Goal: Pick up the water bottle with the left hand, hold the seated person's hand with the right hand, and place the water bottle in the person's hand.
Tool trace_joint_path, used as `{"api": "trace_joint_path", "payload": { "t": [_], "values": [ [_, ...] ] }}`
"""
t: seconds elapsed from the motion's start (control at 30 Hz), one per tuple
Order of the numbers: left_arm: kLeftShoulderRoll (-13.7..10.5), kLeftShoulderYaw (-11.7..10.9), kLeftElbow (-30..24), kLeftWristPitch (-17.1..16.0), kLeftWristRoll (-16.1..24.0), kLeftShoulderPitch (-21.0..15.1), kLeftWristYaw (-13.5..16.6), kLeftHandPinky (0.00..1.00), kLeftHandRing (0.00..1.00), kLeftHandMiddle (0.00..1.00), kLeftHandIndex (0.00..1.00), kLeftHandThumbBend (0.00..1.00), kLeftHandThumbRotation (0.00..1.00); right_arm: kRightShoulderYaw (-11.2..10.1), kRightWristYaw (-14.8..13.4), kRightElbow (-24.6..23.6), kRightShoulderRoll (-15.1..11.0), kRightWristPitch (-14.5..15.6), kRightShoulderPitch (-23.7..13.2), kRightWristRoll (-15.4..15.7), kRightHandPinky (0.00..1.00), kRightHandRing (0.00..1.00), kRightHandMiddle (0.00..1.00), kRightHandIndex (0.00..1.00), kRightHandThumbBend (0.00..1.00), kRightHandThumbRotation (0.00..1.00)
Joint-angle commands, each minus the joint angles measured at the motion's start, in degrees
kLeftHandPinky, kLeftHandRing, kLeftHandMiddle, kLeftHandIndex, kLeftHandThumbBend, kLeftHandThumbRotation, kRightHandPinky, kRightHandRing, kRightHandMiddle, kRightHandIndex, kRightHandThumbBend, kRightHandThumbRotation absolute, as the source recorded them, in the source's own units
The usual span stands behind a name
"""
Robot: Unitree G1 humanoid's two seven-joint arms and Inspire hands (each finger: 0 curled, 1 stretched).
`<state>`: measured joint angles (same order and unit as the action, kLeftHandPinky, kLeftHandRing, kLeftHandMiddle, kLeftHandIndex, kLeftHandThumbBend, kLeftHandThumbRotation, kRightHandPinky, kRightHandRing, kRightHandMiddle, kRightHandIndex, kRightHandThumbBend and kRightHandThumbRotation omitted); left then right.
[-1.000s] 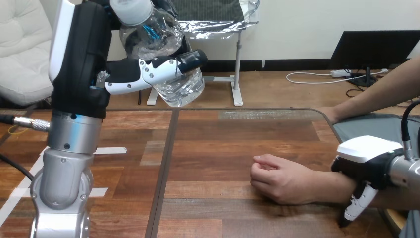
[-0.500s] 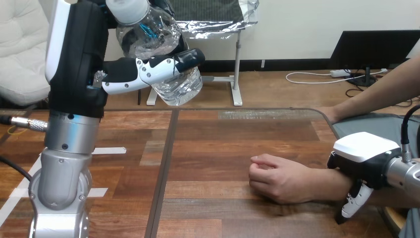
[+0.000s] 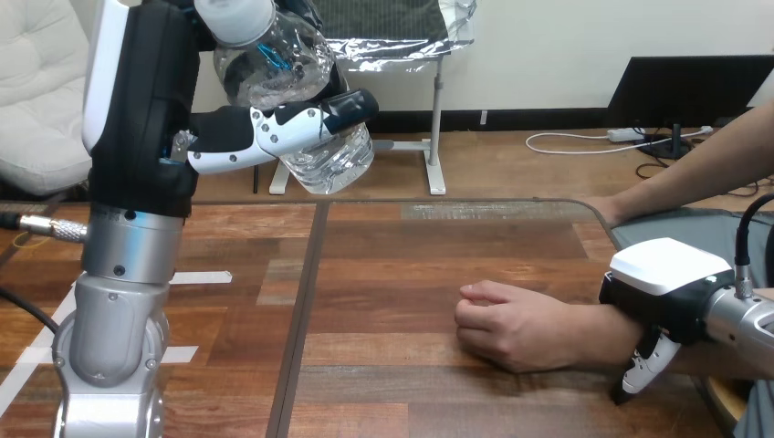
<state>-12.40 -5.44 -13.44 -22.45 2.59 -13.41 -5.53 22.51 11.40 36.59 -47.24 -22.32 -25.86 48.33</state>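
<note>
Aloft, water bottle clasped in left hand (right hand over person's wrist, grip unclear).

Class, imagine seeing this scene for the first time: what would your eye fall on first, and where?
The left hand, raised at upper left, grips a clear water bottle tilted above the table. At lower right, the person's hand lies curled on the wood, with the right hand over its wrist.

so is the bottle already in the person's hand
No, the water bottle is up off the table in the left hand, well apart from the person's hand, which rests closed on the wood.
</note>
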Motion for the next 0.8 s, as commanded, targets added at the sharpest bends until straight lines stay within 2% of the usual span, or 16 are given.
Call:
{"api": "trace_joint_path", "payload": {
  "t": [0.0,0.77],
  "values": [
    [0.24,-0.66,-0.97,-0.73,-0.39,-1.97,0.85,0.22,0.29,0.35,0.37,0.60,0.00,1.38,-1.10,1.39,3.11,0.27,-0.83,-0.37,0.05,0.11,0.19,0.29,0.92,0.26],
    [0.17,-0.85,-0.69,-0.94,-1.20,-1.97,0.60,0.22,0.29,0.35,0.37,0.60,0.00,1.04,-1.02,2.18,3.51,0.67,-1.04,-1.18,0.02,0.08,0.16,0.22,0.84,0.17]
  ]
}}
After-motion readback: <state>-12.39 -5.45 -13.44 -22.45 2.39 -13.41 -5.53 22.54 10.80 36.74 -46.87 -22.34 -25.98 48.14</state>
